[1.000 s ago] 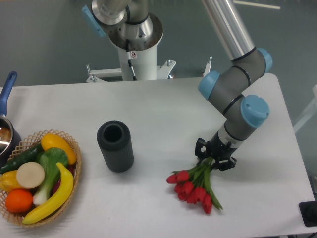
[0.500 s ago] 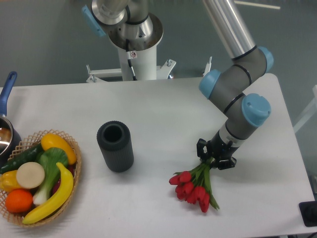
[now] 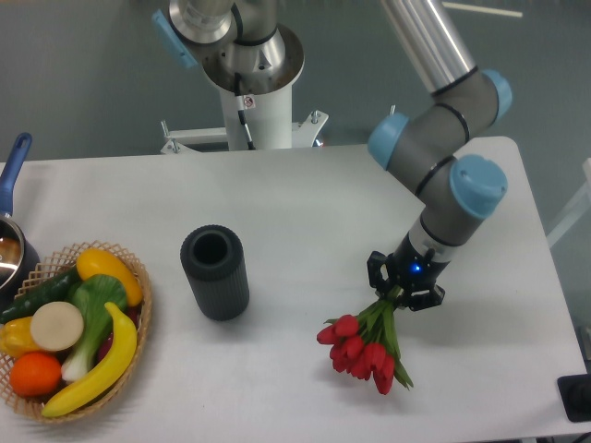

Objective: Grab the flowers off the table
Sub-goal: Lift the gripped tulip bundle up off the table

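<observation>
- Gripper (image 3: 404,288): black, two-fingered, at the end of a grey arm (image 3: 443,166) with blue joint caps; clamped on the green stems of the flowers. A small blue light glows on its body.
- Flowers (image 3: 365,345): bunch of red tulip buds with green stems and leaves, at the right-centre of the table, stems up in the fingers, buds fanning down and to the left. Whether the buds touch the table cannot be told.
- Table (image 3: 305,212): white, matte, wide; bears all items listed.
- Cylinder (image 3: 215,272): dark, ribbed, hollow, open end up; stands near the table's middle, well apart from the flowers, on their left.
- Basket (image 3: 138,305): woven, at the left edge; holds a banana (image 3: 97,369), an orange (image 3: 36,373), a leafy green vegetable (image 3: 92,309), a yellow fruit (image 3: 106,269), a dark green item and a pale disc.
- Pot (image 3: 11,242): blue-handled, at far left, partly out of view, just beside the basket.
- Arm base (image 3: 249,65): white pedestal behind the table's far edge.
</observation>
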`<state>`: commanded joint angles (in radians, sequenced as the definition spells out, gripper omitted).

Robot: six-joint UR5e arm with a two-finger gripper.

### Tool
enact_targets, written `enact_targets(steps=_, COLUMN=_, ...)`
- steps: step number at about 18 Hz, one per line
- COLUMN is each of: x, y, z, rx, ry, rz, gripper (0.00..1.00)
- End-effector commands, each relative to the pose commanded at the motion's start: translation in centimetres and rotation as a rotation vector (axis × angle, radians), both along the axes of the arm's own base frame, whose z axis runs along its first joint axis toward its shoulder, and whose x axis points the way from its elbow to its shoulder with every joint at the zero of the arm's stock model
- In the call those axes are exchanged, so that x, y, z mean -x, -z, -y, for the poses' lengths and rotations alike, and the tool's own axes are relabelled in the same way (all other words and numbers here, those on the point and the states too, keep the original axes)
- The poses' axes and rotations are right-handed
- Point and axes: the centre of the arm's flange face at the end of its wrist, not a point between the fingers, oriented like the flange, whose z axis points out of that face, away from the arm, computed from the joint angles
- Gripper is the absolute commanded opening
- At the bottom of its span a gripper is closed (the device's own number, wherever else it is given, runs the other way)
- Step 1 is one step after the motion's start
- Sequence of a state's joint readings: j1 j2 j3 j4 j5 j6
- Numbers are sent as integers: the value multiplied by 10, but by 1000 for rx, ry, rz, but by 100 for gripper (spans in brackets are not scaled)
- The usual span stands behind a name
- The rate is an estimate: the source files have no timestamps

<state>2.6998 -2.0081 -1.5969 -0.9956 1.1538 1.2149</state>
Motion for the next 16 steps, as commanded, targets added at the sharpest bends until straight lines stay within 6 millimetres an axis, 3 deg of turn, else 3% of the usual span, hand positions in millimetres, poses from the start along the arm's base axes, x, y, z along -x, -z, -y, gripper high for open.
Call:
enact_targets(steps=4, x=-5, y=-44, z=-4, rx=-155, ry=-1, rz=-22, gripper=29)
enact_targets(steps=7, x=2, y=-73, z=11, rx=-249, ry=-41, rz=-35, gripper=29)
enact_targets(steps=16, x=42, y=-123, z=68, rx=-666, ry=-99, rz=-14, gripper=29)
